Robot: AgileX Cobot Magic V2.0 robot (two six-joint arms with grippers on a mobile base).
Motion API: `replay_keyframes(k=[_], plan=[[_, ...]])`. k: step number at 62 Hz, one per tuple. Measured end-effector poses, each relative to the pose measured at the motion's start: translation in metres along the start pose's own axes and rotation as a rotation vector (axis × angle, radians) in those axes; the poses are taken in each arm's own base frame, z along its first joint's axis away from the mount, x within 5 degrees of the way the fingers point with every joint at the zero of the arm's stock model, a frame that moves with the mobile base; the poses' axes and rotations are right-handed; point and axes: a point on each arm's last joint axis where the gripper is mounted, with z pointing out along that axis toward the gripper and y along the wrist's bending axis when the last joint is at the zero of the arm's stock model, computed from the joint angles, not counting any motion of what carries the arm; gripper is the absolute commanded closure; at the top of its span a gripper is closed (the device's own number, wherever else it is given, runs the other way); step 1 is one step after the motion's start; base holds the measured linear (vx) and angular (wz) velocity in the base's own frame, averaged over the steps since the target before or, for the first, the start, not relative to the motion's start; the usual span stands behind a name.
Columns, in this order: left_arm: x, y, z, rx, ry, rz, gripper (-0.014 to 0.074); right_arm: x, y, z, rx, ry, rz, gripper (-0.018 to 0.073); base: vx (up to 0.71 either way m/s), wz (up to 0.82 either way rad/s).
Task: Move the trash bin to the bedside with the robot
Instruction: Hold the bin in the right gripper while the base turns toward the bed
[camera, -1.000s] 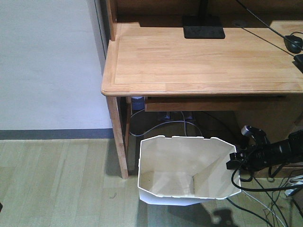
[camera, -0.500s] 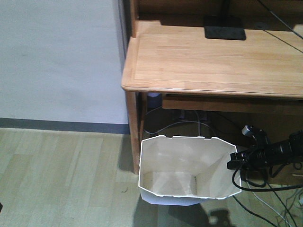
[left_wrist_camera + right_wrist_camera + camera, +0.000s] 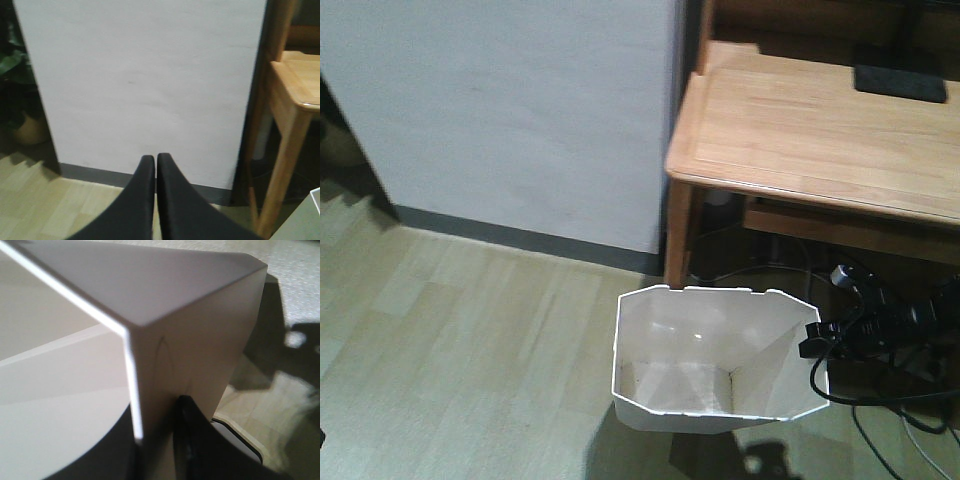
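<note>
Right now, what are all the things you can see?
bin: one, white, held up off the floor in front of the desk, nothing inside
desk: one, light brown wood, top right
black slab: one, flat, on the desk's far right; cannot tell what it is
cables: several, mostly black, on the floor right of the bin
wall: one, white with a grey strip at the bottom, left of the desk
floor: pale wood planks
plant: one, green leaves, in the dark corner left of the wall
left hand: one, black, shut, holding nothing
right hand: one, black, clamped on the bin's right rim
</note>
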Motion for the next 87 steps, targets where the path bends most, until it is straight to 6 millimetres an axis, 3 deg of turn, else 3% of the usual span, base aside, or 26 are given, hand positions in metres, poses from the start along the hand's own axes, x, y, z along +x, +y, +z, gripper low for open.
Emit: replay_keyframes(k=[87], plan=[[0.0,0.0,0.0,0.0,0.0,0.0,0.0602,0.0001,-0.0007,0.0,0.008,0.001,-0.002,0.0564,0.0,0.45]])
